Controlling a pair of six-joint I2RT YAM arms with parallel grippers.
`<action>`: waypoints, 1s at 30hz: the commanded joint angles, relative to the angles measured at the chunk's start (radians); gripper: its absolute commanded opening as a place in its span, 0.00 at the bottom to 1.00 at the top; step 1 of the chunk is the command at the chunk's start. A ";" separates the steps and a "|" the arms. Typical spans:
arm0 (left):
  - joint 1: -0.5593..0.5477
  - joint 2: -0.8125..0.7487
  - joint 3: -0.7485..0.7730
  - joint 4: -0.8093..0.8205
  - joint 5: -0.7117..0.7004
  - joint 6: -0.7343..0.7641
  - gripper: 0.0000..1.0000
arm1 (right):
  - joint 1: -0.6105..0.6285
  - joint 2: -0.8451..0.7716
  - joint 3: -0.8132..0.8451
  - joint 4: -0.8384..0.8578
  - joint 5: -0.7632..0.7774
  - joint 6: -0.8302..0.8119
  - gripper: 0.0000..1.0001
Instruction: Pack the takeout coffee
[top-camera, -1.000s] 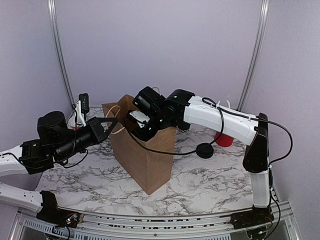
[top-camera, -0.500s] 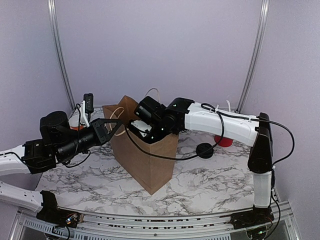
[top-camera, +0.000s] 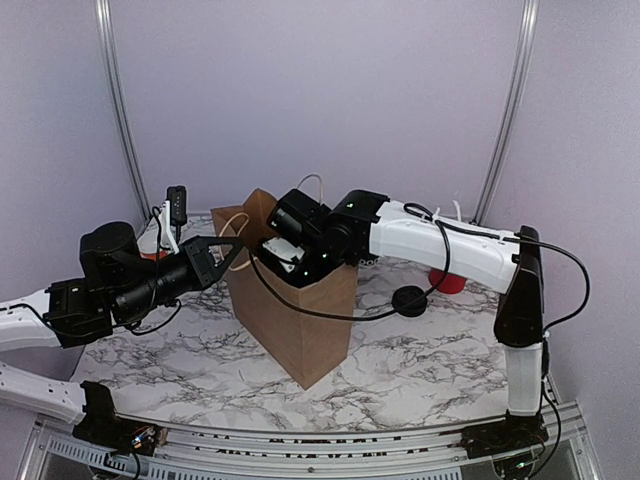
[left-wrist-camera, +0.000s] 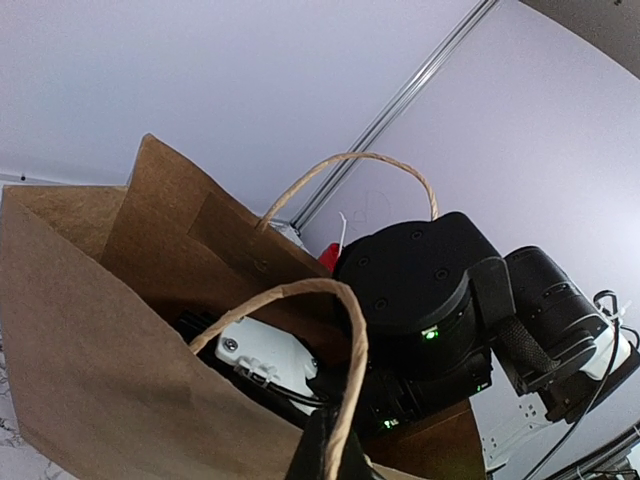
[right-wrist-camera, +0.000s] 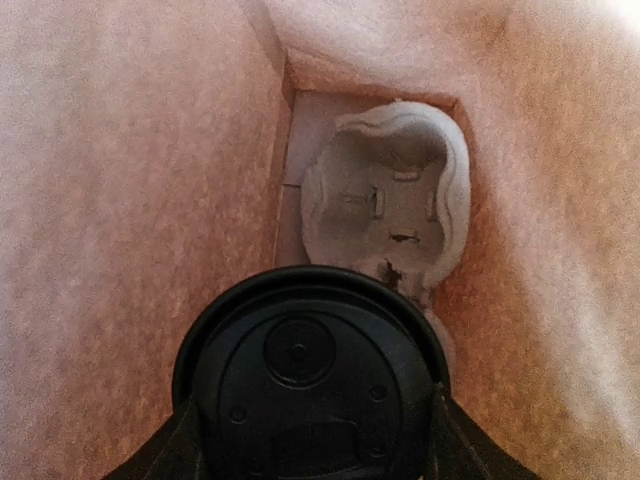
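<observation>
The takeout coffee (right-wrist-camera: 308, 375), a black cup with a black lid, is gripped between my right gripper's (right-wrist-camera: 312, 440) fingers inside the brown paper bag (top-camera: 305, 315). Below it, a grey pulp cup carrier (right-wrist-camera: 390, 205) lies on the bag's bottom. In the top view my right wrist (top-camera: 310, 235) reaches down into the bag's mouth and its fingers are hidden. My left gripper (top-camera: 229, 252) is shut on the bag's near paper handle (left-wrist-camera: 352, 335) and holds the mouth open; it also shows in the left wrist view (left-wrist-camera: 333, 455).
A red holder (top-camera: 448, 282) stands at the back right, behind my right arm. A low pile of black lids (top-camera: 409, 300) lies right of the bag. A small black camera is mounted on my left arm. The table is marbled white.
My right gripper has sunk deeper into the bag with the cup. My left gripper still holds the handle, and the bag's top has shifted slightly right.
</observation>
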 joint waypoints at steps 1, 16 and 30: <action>-0.001 0.012 0.034 0.029 -0.019 0.018 0.00 | 0.008 0.010 0.114 -0.108 0.054 -0.023 0.52; -0.002 0.025 0.037 0.024 -0.016 0.014 0.00 | 0.025 -0.024 0.015 -0.107 0.021 -0.019 0.52; -0.002 0.030 0.049 0.013 0.002 0.013 0.00 | 0.023 -0.025 -0.117 -0.028 0.020 -0.004 0.52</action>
